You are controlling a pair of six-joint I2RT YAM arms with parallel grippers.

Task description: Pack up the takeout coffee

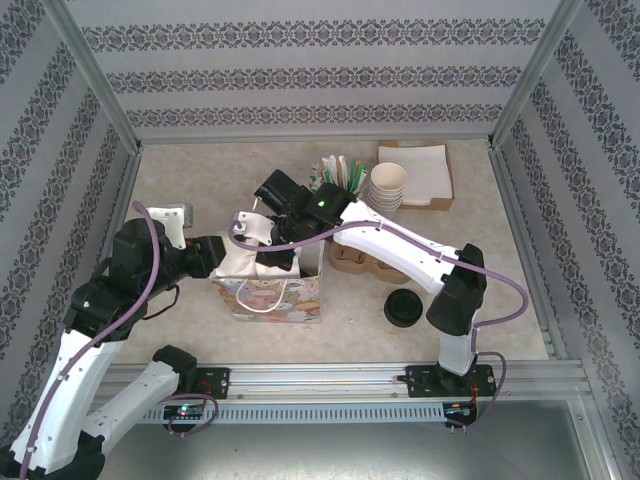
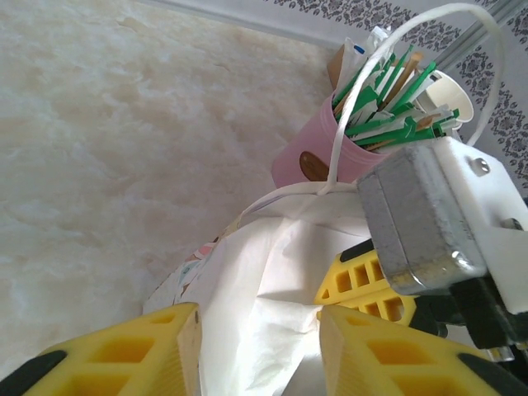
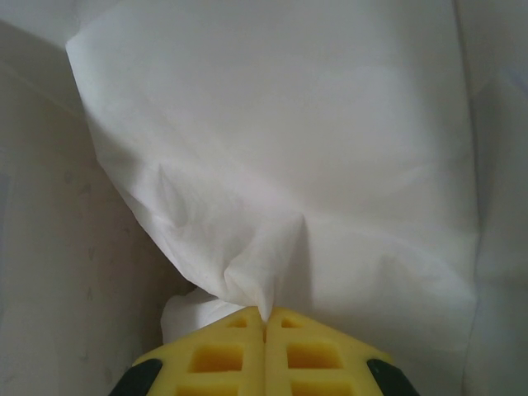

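Top view. Ctr: patterned gift bag (image 1: 272,298) w/ white handles, stood on beige bench (image 1: 200,180). R pincer (image 1: 278,258) is seen in bag mouth; L pincer (image 1: 220,262) is placed at bag's L rim. R of bag: cardboard cup carrier (image 1: 352,262), black round lid (image 1: 403,307). Rear: stirrer holder (image 1: 338,172), stack of cream cups (image 1: 388,186), napkin tray (image 1: 420,170).

The marbled beige table (image 1: 190,175) carries a patterned gift bag (image 1: 285,300) near centre, with a cardboard carrier (image 1: 352,262) toward three o'clock. Stacked cups (image 1: 388,187) and napkins (image 1: 420,165) sit at one o'clock.
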